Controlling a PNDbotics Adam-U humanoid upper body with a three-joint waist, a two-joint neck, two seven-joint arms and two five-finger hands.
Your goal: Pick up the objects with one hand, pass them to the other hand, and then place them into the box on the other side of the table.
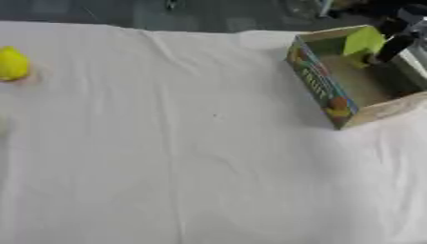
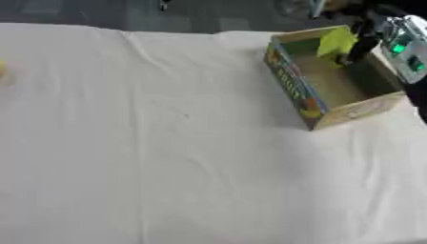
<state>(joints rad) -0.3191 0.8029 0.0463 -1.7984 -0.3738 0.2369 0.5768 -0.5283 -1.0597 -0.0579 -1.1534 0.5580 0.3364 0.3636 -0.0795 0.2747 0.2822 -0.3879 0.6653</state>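
An open cardboard box (image 1: 321, 88) with fruit print on its side stands at the table's right. Over its far end, my right hand (image 1: 390, 47) comes in from the upper right corner. A dark finger (image 2: 360, 45) lies against a yellow-green object (image 1: 363, 42), which it holds at the height of the box's far rim. Most of the hand is cut off by the picture's edge. A yellow rounded fruit (image 1: 12, 63) lies on the white cloth at the far left edge. My left hand shows in neither view.
A white cloth (image 1: 183, 143) covers the whole table, with creases running down its middle. The wrist of the right arm shows a silver part with green lights (image 2: 404, 47). Dark floor lies beyond the far table edge.
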